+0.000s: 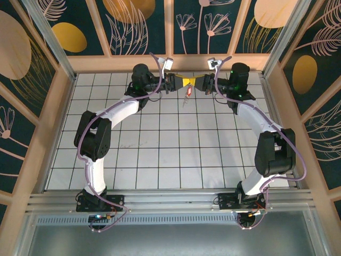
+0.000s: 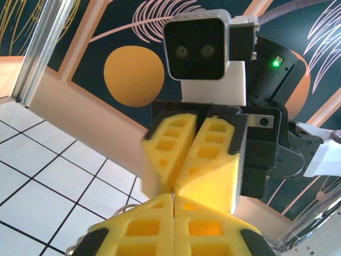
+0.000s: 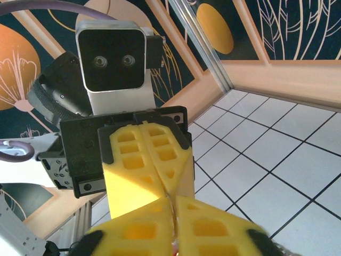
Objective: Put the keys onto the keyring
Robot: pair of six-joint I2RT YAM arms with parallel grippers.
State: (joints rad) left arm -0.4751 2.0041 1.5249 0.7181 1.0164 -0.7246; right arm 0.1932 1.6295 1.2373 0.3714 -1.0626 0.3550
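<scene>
Four yellow fingers [image 2: 213, 160] meet tip to tip above the far middle of the table [image 1: 160, 154]. The left gripper [image 2: 174, 202] has its pads pressed together along a thin seam, and anything caught in that seam is hidden. The right gripper [image 3: 172, 210] has its pads close together. One pad is blurred in the left wrist view, and it cannot be told whether they touch or pinch something. In both wrist views each arm's own fingers are cut off by the bottom edge, and they cover the point of contact. The top view shows a tiny red tag with a bunch of silver keys below it, hanging just under the meeting fingertips. What it hangs from is too small to make out. The wrist views instead show the facing gripper head-on. It has a black mount topped by a white camera housing [image 2: 194, 48] with a dark face and two lenses, and a green light [image 2: 275, 63] glows on the right arm. The fingers are wedge-shaped and moulded with rectangular pockets. The table is white with dark grid lines, and the walls [image 1: 42, 32] are dark panels with orange discs and pale plant outlines in wooden frames.
</scene>
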